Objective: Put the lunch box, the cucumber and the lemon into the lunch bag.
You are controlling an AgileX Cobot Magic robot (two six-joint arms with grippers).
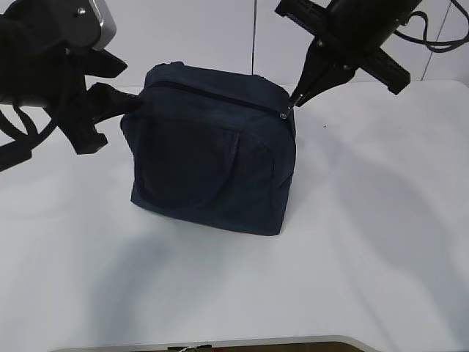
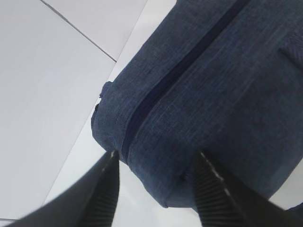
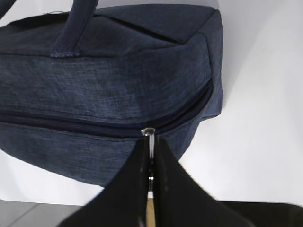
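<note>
- Here, right gripper [image 3: 150, 156]: jaws pressed together on the silver ring pull [image 3: 150, 137] of the zipper, the metal loop caught between the two black fingertips.
- Exterior view shows the same gripper [image 1: 293, 99] reaching down from upper right, its tip at the bag's top right corner where the zipper [image 1: 212, 95] ends.
- Left gripper [image 2: 156, 175]: jaws spread, one finger on each side of the bag's end corner; the right finger [image 2: 208, 182] lies against the fabric, the left finger [image 2: 106, 182] just beside it, contact not certain.
- In the exterior view the left gripper [image 1: 117, 103] meets the bag's upper left end, fingertips at the fabric edge.
- Lunch bag [image 1: 212, 150]: dark navy, boxy, standing upright on the white table [image 1: 366, 242], between the two arms, a little left of centre.
- Zipper line runs across the bag's top from left end to right end; it looks closed along its visible length.
- One loop handle [image 1: 198, 176] lies flat against the front face; another strap [image 3: 78, 23] rises at the top in the right wrist view.
- Lunch box, cucumber and lemon: none visible in any view.
- White wall panels [image 1: 190, 33] behind the table, a dark seam between them.
</note>
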